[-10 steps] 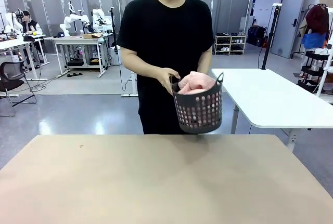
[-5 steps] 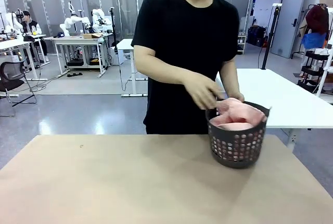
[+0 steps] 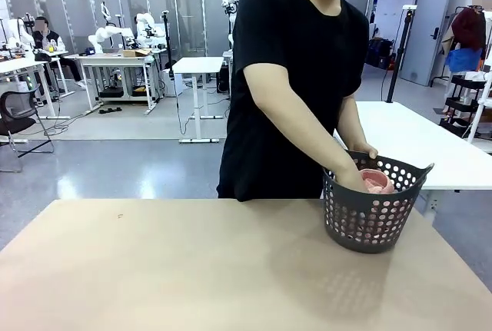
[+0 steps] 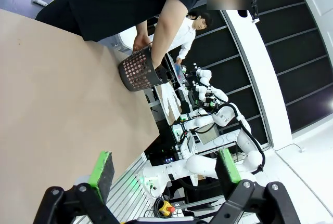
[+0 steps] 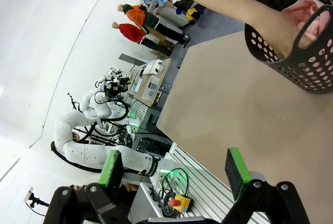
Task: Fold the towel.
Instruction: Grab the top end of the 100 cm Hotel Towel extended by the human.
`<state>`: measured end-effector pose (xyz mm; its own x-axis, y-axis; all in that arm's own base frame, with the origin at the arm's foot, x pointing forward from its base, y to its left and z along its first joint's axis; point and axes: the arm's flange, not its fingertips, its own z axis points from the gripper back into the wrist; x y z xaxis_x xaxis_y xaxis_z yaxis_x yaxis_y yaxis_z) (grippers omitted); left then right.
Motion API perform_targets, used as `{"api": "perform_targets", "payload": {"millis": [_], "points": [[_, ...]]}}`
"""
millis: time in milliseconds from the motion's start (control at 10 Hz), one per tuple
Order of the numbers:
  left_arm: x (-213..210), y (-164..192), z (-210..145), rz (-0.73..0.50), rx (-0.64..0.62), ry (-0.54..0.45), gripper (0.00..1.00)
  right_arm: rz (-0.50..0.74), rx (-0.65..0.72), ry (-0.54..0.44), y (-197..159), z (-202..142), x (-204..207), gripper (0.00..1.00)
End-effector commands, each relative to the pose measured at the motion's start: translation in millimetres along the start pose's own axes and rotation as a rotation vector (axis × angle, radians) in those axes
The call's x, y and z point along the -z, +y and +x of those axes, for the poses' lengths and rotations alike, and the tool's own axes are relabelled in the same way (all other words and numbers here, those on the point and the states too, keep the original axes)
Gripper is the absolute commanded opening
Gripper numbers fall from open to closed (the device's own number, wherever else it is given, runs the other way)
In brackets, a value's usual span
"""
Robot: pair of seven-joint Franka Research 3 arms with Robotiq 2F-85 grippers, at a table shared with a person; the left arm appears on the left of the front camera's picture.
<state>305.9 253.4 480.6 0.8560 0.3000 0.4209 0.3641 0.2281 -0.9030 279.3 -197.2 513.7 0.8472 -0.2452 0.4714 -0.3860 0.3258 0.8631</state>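
While a person (image 3: pixel 296 77) across the table (image 3: pixel 192 269) leans over a dark perforated basket (image 3: pixel 373 220) at two o'clock on the tabletop, the pink towel (image 3: pixel 375 181) sits bunched inside it. One hand (image 3: pixel 352 180) reaches in among the cloth. The left fingers (image 4: pixel 102 172) are spread wide and empty, well back from the basket. The right fingers (image 5: pixel 235 174) are also spread and empty, with the basket at one o'clock in their view.

Folding looks not yet begun. An arm reaching in now could meet the person's hands. Pinching the wadded cloth might catch several layers instead of a corner, giving a crooked fold. The light basket could tip if the towel snags on its rim.
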Motion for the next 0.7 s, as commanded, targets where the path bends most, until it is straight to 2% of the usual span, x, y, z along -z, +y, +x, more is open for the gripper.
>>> {"api": "perform_targets", "payload": {"millis": [0, 600], "points": [[-1.8, -0.1, -1.7, -0.002, 0.000, 0.010, 1.00, 0.015, -0.014, -0.010, 0.8, 1.7, -0.8, 1.00], [-1.8, -0.1, -1.7, -0.002, 0.000, 0.010, 1.00, 0.015, -0.014, -0.010, 0.8, 1.7, -0.8, 1.00]]}}
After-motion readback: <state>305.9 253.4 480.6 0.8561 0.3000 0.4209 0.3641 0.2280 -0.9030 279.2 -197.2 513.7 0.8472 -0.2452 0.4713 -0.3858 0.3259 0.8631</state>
